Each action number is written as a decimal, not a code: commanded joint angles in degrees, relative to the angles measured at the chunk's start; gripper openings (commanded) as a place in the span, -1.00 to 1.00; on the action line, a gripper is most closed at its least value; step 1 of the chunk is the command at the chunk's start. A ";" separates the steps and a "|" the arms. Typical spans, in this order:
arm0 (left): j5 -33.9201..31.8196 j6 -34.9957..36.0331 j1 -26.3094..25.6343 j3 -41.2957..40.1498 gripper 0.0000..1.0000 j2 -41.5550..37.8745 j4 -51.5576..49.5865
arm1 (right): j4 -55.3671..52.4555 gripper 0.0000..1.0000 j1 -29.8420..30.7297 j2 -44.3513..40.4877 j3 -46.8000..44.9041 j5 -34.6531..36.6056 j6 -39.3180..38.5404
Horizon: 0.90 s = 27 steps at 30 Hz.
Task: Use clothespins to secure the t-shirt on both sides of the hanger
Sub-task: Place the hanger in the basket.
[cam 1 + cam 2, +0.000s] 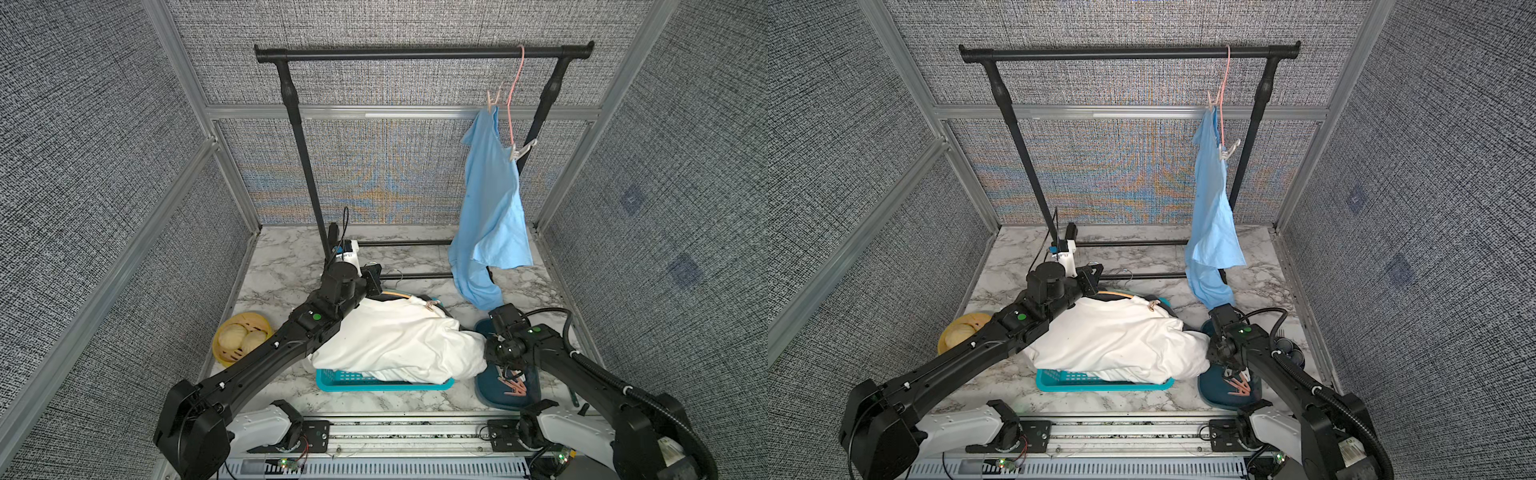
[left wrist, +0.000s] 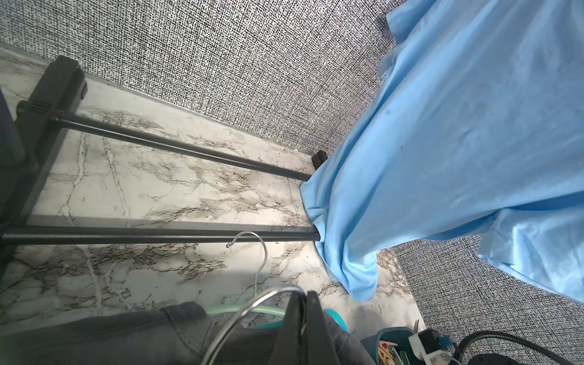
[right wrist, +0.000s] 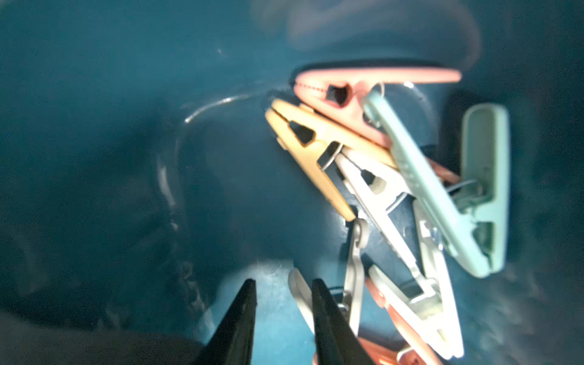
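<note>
A white t-shirt (image 1: 399,340) (image 1: 1113,336) lies heaped over a teal basket (image 1: 374,380), with one clothespin (image 1: 430,306) clipped near its collar. My left gripper (image 2: 305,295) is behind the shirt and shut on the chrome hook (image 2: 252,308) of a hanger whose body is hidden under cloth. My right gripper (image 3: 284,284) (image 1: 509,370) hangs low in a dark teal tray (image 1: 486,390) beside a pile of clothespins (image 3: 395,196) (image 1: 1239,386). It is open with the end of a white peg between its fingers. The peg's other arm lies against the outside of one finger.
A black clothes rack (image 1: 415,52) stands at the back. A blue shirt (image 1: 490,208) hangs from it on a pink hanger (image 1: 513,91) with pegs. A mint-green hanger (image 2: 252,311) and grey garment (image 2: 126,331) lie by the basket. A yellow steamer basket (image 1: 241,338) sits at the left.
</note>
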 commanded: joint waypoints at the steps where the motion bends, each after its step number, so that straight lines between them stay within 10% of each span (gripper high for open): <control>1: -1.77 -0.27 0.38 0.80 -1.00 1.02 -3.90 | -2.17 -0.20 0.25 0.13 0.46 0.95 0.62; 17: 0.03 0.07 1.45 1.92 -0.84 4.84 -3.69 | -2.03 -0.14 2.61 2.77 -0.03 1.84 1.83; 27: 4.14 -0.16 1.74 1.16 -0.24 5.96 -0.93 | -3.09 -0.34 4.63 2.97 0.37 2.93 2.37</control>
